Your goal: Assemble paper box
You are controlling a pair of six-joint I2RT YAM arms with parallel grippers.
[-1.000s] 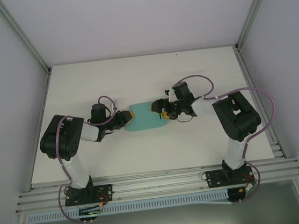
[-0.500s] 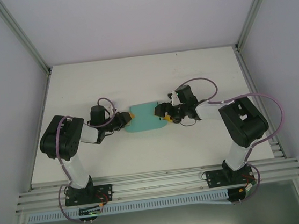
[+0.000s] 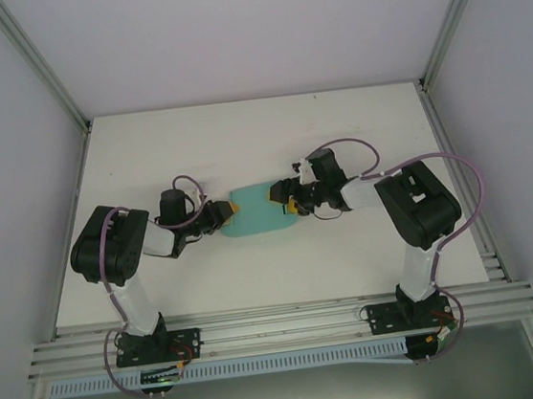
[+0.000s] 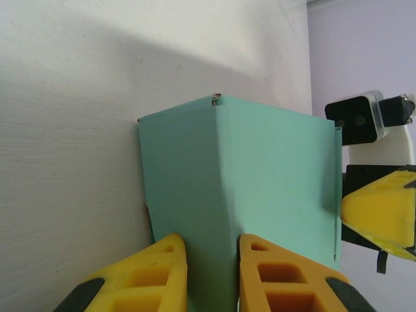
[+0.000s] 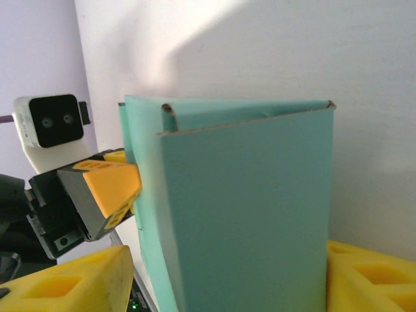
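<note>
box (image 3: pixel 256 211): likely light, thin, crushable; grip folded edges | left end effector (image 3: pixel 222 211): nipped on 9 o'clock edge | right end effector (image 3: pixel 284 199): wide astride 3 o'clock end, hold unclear

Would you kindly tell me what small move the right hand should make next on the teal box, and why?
Probably close the right hand gently on the paper box. Its fingers straddle the box, one against a wall, the other with a slim gap, while the left hand pinches a fold at the opposite end. Holding both ends would likely steady it for folding.
</note>
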